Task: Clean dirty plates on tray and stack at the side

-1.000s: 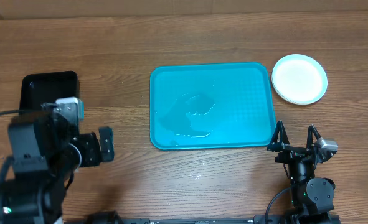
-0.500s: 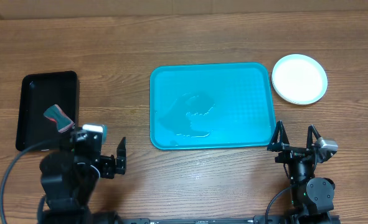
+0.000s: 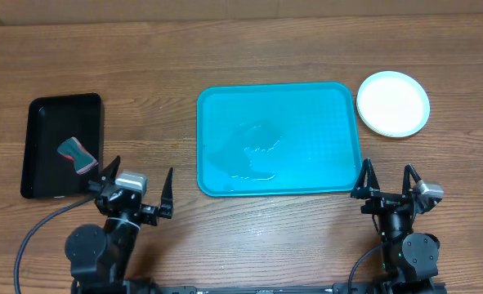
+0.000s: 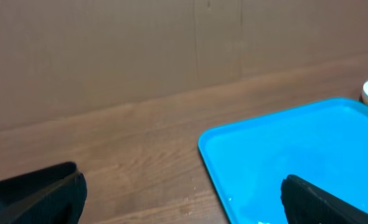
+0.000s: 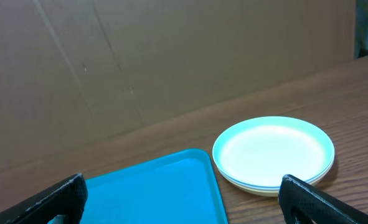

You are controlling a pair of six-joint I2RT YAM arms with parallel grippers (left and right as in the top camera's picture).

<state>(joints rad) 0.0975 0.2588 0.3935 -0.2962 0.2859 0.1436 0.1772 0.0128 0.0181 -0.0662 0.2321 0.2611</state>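
The plates (image 3: 393,103) sit stacked on the bare wood right of the turquoise tray (image 3: 306,114), the light-blue rimmed one on top; they also show in the right wrist view (image 5: 273,152). The tray holds no plates, only a wet patch (image 3: 253,151); it also shows in the left wrist view (image 4: 296,155) and the right wrist view (image 5: 159,190). My left gripper (image 3: 136,193) is open and empty at the front left, near the tray's front-left corner. My right gripper (image 3: 386,180) is open and empty at the front right, below the plates.
A black tray (image 3: 45,147) at the left holds a grey-and-red sponge (image 3: 76,155). A brown cardboard wall (image 4: 140,43) stands behind the table.
My left arm has moved a little to the right and turned forward, leaving the sponge in the black tray. The right arm has not moved.
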